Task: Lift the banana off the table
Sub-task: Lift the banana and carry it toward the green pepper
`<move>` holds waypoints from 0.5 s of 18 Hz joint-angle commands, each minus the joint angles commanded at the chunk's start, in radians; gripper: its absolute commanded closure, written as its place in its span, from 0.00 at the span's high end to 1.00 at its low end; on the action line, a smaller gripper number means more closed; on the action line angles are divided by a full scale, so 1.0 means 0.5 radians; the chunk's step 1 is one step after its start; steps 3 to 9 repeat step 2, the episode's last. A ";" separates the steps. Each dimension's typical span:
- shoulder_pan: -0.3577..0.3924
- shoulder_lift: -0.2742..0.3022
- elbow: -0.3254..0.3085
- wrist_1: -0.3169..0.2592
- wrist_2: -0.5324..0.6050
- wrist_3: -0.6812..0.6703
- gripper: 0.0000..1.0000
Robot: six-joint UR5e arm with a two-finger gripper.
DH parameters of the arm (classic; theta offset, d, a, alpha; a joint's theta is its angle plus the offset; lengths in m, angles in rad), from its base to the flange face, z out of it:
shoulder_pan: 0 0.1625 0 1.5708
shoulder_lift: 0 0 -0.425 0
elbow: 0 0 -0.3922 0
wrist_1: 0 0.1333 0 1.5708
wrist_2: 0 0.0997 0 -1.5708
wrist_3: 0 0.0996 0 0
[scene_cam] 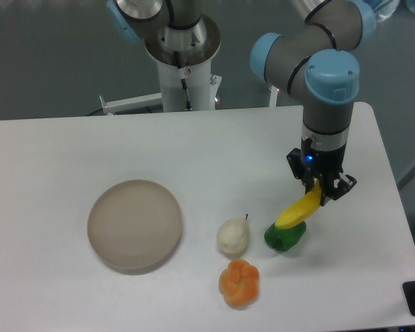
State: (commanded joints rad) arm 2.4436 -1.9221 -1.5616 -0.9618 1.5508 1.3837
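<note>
Banana [299, 211]: slim, bright yellow, tilted, upper end up-right between the fingers, lower tip pointing down-left. Held clear of the table [69, 145]; its lower tip overlaps the top of the green pepper [285, 235] in the camera view. Cannot tell whether the two touch.

Gripper [323, 191]: clamped on the banana's upper end, fingers pointing downward, one dark finger visible on each side of the fruit. A small blue light shows on the gripper body above. Arm comes down from the upper right, grey links with light-blue joint caps.

Green pepper: on the table directly below the banana, right of centre.

Whitish pear [233, 236]: just left of the pepper, thin stem pointing up; apart from the pepper.

Orange fruit [239, 283]: lobed, in front of the pear, close to it, near the table's front edge.

Round beige plate [135, 225]: on the left half of the table, well apart from the fruit group.

Robot base [183, 66]: behind the table's far edge, centre.
</note>
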 joint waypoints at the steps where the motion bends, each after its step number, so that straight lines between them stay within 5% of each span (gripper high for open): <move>1: 0.000 0.000 0.000 0.003 0.000 0.000 0.24; 9: 0.000 0.000 0.003 0.003 0.000 0.000 0.24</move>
